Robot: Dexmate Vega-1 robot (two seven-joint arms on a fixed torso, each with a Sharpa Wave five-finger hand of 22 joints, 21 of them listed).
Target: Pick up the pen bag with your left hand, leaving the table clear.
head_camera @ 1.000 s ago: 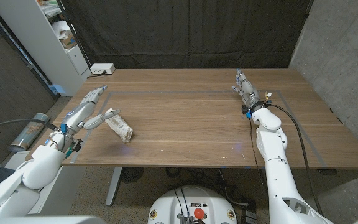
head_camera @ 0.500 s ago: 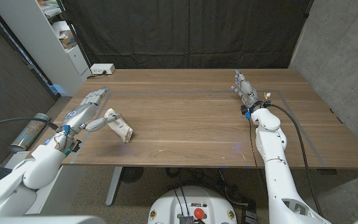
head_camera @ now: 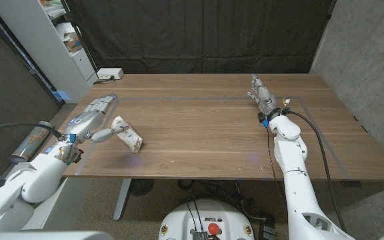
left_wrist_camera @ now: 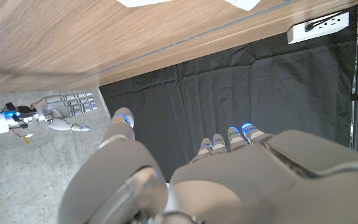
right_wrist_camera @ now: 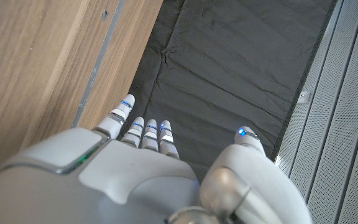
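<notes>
The pen bag (head_camera: 128, 135) is a pale, patterned pouch lying slantwise on the wooden table (head_camera: 199, 133) near its left front. My left hand (head_camera: 91, 118) is just left of it, fingers stretched out along the table and apart, thumb reaching toward the bag's far-left end; I cannot tell whether it touches. It holds nothing. In the left wrist view the left hand (left_wrist_camera: 191, 177) shows its palm side with the fingers extended. My right hand (head_camera: 261, 94) stands at the far right of the table, fingers straight and empty, and the right hand (right_wrist_camera: 135, 168) shows the same from its wrist.
A white power strip (head_camera: 109, 73) sits at the table's back left corner. A white shelf unit (head_camera: 55, 40) stands beyond the left edge. A black curtain (head_camera: 199, 33) hangs behind the table. Thin blue tape lines (head_camera: 179, 99) mark the tabletop.
My left hand has drawn slightly left and its thumb has dropped lower beside the bag's end. The pen bag and the right hand have stayed put.
</notes>
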